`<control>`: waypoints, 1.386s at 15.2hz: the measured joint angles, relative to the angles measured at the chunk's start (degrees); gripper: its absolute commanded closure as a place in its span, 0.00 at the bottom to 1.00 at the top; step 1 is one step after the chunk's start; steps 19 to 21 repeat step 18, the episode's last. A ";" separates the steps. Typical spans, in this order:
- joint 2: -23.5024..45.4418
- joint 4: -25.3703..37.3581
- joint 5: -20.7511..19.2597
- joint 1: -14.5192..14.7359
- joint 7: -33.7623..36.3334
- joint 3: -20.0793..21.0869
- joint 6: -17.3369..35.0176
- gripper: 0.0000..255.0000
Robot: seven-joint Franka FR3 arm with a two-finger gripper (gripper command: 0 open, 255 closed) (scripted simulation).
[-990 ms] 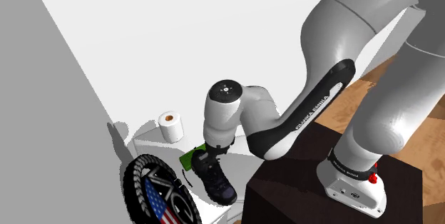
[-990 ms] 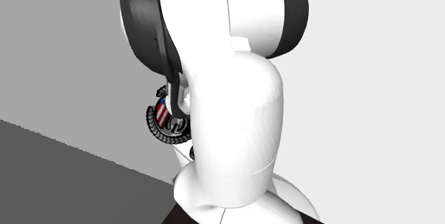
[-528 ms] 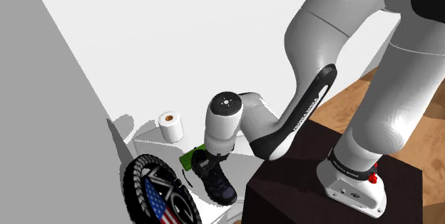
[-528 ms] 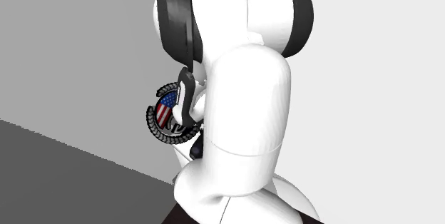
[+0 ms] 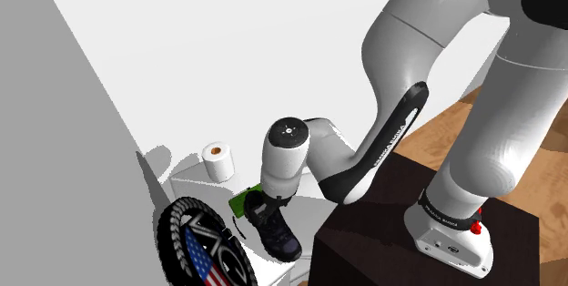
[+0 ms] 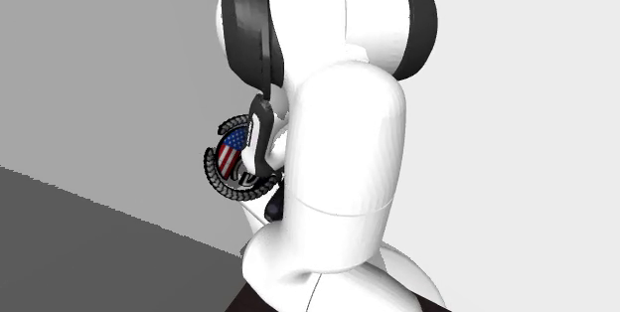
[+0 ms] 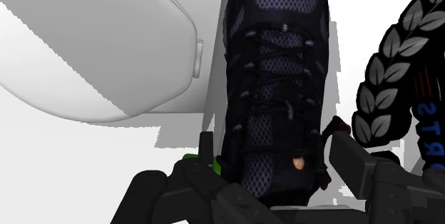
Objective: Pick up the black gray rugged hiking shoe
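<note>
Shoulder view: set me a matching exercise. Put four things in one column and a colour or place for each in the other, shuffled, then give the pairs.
Things
1. hiking shoe
2. paper roll
3. round emblem
4. stand

Descriptions
A. dark brown box at the view's lower right
B. black leafy rim around stars and stripes
C. white with a brown core
D. black with grey mesh and laces, a green thing at its heel

Pairs: 1-D, 2-C, 3-B, 4-A
</note>
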 measured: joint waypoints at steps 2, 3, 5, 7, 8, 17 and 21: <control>0.01 0.02 -0.04 0.02 0.06 -0.01 -0.03 1.00; -0.58 -0.23 1.11 -0.15 -0.80 0.38 -0.17 1.00; -2.28 -0.50 4.62 -0.51 -3.43 1.40 -0.85 1.00; -4.71 -0.76 9.44 -0.73 -7.13 2.30 -1.84 1.00; -5.62 -0.75 11.30 -0.62 -8.48 2.52 -2.33 1.00; -14.80 0.05 26.29 2.82 -20.06 0.90 -9.07 1.00; -15.35 0.23 27.01 3.12 -20.64 0.65 -9.68 1.00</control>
